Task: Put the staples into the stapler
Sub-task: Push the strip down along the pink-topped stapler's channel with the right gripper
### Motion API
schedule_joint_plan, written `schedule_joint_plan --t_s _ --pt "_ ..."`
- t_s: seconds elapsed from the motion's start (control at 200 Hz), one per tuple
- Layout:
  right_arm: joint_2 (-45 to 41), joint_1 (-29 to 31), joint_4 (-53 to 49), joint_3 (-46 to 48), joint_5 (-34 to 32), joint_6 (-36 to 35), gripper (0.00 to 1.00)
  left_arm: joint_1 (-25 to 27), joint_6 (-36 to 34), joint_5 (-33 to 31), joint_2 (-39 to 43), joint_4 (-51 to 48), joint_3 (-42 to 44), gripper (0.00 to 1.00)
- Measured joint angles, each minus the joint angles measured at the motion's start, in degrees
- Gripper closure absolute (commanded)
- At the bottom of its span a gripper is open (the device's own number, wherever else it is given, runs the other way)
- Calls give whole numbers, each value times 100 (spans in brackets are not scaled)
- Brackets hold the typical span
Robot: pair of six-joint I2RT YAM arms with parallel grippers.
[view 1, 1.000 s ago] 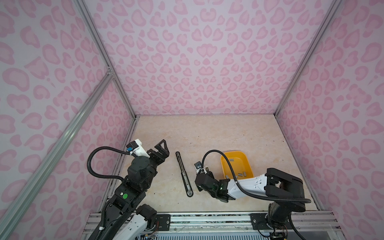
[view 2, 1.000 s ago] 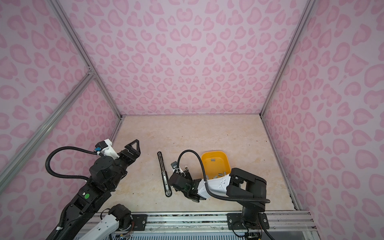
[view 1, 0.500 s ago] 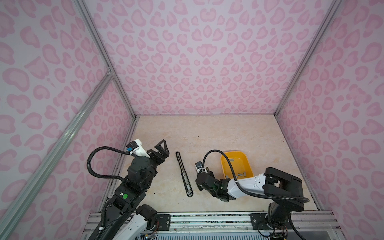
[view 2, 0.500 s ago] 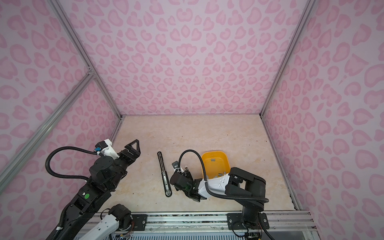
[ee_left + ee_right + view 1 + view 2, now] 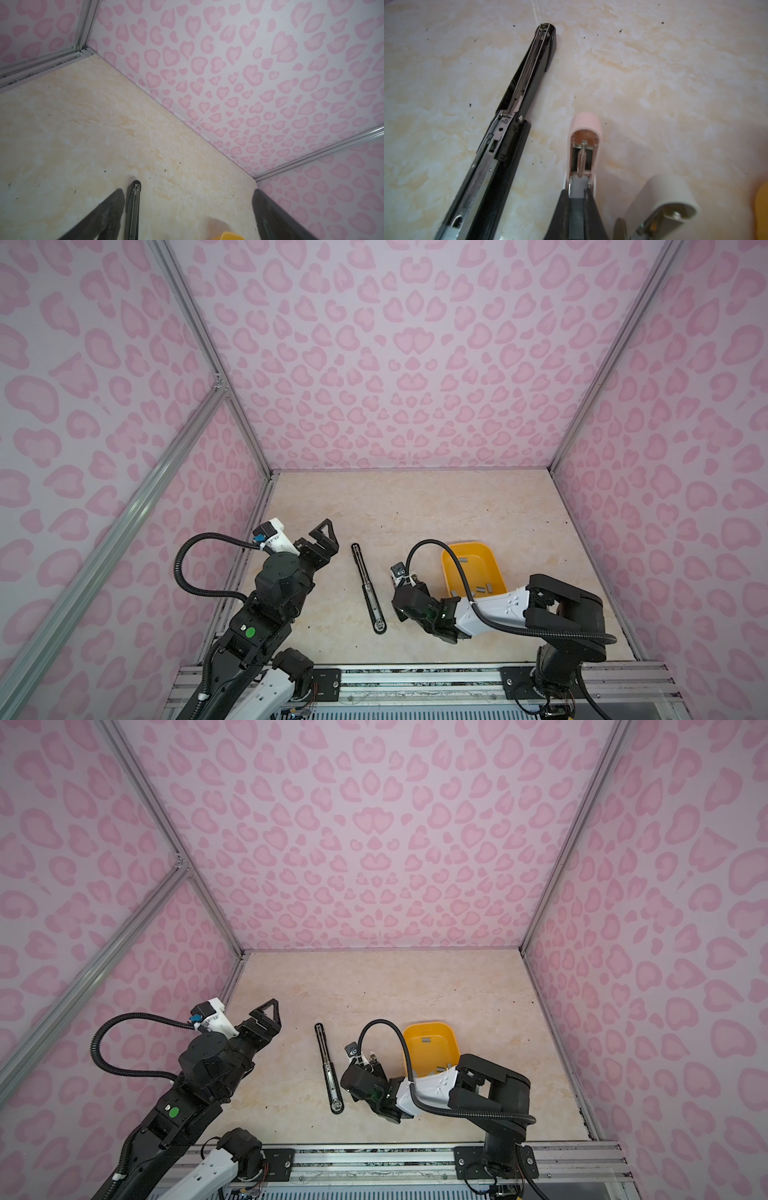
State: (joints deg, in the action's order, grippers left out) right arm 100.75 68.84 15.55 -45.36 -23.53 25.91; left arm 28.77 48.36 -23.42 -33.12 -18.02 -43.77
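Note:
A long black stapler [image 5: 368,587] [image 5: 508,128] lies opened flat on the table between the arms. In the right wrist view a small pink stapler [image 5: 584,133] lies open just ahead of my right gripper [image 5: 576,192], whose fingers are shut on a thin grey strip of staples [image 5: 576,204] at the pink stapler's channel. More staples [image 5: 463,560] lie in the yellow tray [image 5: 469,546]. In both top views the right gripper [image 5: 400,587] sits low beside the black stapler and its fingers are hidden. My left gripper [image 5: 320,537] [image 5: 188,192] hangs open and empty, left of the black stapler's far end.
A white stapler [image 5: 664,203] lies next to the pink one, on the tray's side. The tray's yellow edge [image 5: 762,212] shows beyond it. Pink patterned walls [image 5: 395,364] enclose the table on three sides, with a metal rail [image 5: 415,676] along the front.

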Motion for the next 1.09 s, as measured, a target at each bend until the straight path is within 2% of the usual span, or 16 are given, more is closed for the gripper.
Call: schedule_joint_plan --t_s 0.68,1.095 --pt "81 -37 20 -4 107 55 100 0 0 2 0 0 0 3" --pt "13 24 293 317 59 424 100 0 0 2 0 0 0 3"
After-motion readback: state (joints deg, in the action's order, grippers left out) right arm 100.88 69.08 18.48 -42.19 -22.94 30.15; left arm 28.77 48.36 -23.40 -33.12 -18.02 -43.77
